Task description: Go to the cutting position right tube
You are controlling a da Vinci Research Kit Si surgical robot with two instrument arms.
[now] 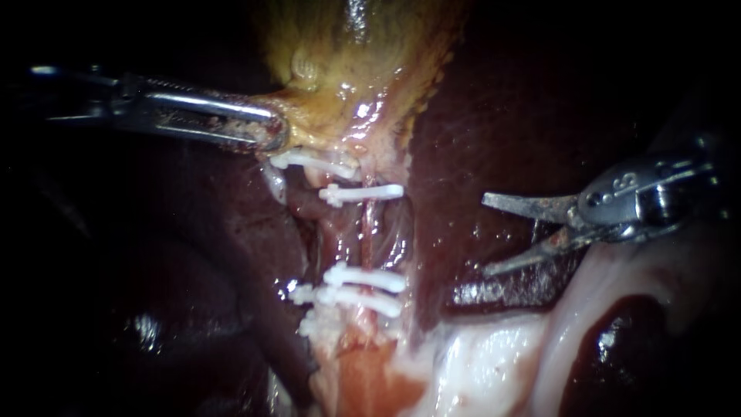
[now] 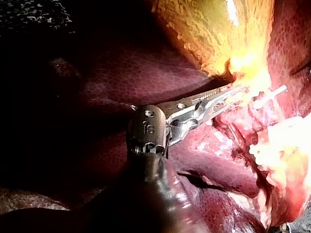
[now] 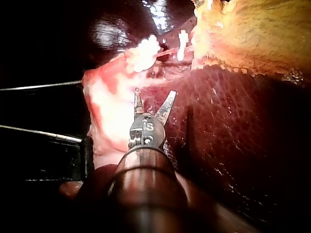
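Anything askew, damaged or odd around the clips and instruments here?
Nothing stands out. The upper clips and lower clips sit across the tubes, with bare tube between them. The left instrument holds the gallbladder edge; the right instrument is open over the liver, clear of the tubes.

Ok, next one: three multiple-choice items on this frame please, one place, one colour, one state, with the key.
1. Where does the left instrument grip? A) a gauze pad B) lower edge of the yellow, bumpy gallbladder C) a clip
2. What colour are the small plastic clips across the pink tubes? A) blue B) gold C) white
3. How do the right instrument's thin metal jaws stand? A) open B) shut on a tube C) shut, empty
Key: 1 B, jaws closed on yellow tissue; 2 C, white against pink; 3 A, a gap shows, nothing between.
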